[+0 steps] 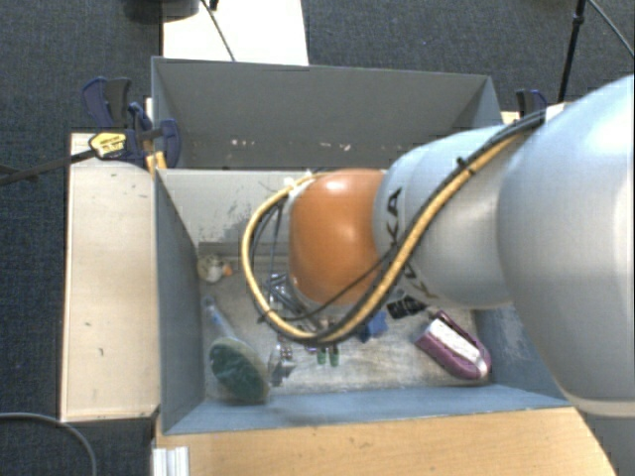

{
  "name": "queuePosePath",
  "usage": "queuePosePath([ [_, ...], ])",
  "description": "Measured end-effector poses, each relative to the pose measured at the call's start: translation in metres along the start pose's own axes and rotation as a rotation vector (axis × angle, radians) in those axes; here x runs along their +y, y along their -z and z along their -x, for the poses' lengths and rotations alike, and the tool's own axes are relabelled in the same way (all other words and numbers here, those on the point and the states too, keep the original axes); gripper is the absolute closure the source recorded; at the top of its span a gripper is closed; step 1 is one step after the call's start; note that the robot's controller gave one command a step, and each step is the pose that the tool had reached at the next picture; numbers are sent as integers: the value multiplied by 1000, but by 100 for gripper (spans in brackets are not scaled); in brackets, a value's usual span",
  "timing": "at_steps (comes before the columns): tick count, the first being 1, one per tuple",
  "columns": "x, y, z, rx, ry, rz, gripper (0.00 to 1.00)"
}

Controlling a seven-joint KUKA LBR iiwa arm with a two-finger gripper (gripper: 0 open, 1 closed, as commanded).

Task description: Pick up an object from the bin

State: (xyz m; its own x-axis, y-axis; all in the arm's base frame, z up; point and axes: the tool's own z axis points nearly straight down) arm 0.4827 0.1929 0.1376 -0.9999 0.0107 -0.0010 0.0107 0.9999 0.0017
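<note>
My gripper (284, 360) shows as a bit of grey metal below the orange wrist cover, low over the bin floor near the front wall. A dark green rounded lump (236, 371) lies just to its left in the front left corner. Two small green pieces (327, 357) sit just to its right. A small blue thing (373, 326) pokes out from under the cables a little further right. The cover and cables hide most of the gripper.
A purple and white oblong thing (452, 349) lies at the front right. A slim clear stick (215, 318) and a small pale round thing (210, 267) lie along the left wall. The arm and its orange cover hang over the bin's middle and right.
</note>
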Motion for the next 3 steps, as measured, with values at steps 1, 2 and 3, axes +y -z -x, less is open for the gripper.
queuePosePath([
  [1,48,-61,21,3,32,-3,0],
  [2,47,-60,20,2,25,-1,100],
  [3,12,110,21,-8,400,0,100],
])
